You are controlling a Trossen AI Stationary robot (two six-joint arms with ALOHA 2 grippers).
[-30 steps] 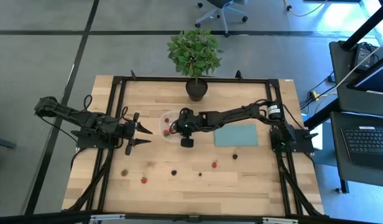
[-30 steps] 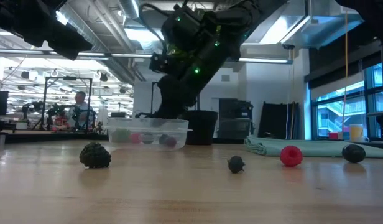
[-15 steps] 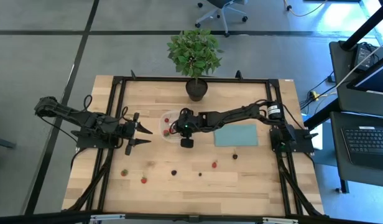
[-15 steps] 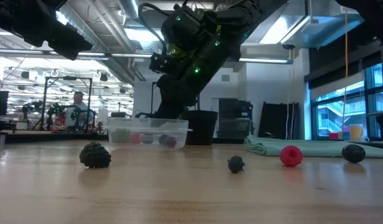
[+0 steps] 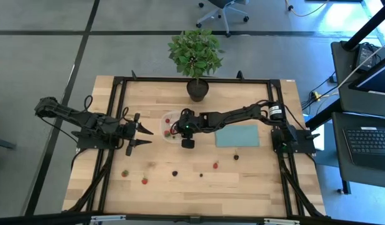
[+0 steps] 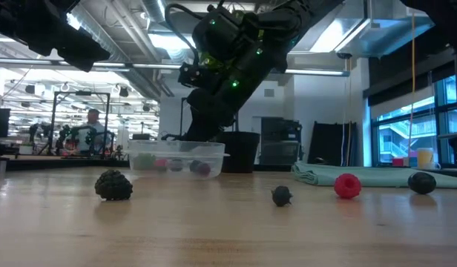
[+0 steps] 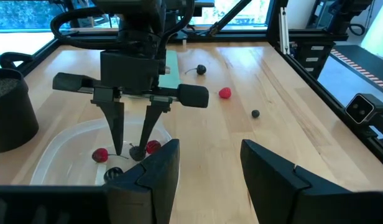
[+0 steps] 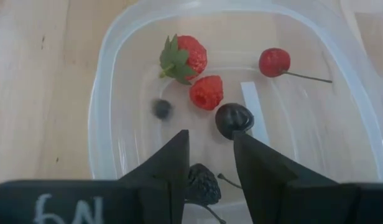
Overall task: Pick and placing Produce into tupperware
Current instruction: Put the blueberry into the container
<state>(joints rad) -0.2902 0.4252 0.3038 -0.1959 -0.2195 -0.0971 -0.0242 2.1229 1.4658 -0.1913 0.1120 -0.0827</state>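
Right wrist view shows you the right claw with fingers now parted and empty, where a second ago they were shut, and a dark berry lying just ahead of it in the tupperware, so that drop looks done.

the tupperware, clear, shallow and round-cornered, sits upright on the desk. inside lie a strawberry, a raspberry, a red cherry, a dark cherry, a blackberry and a small blurred dark berry. more berries lie scattered on the bare wood.
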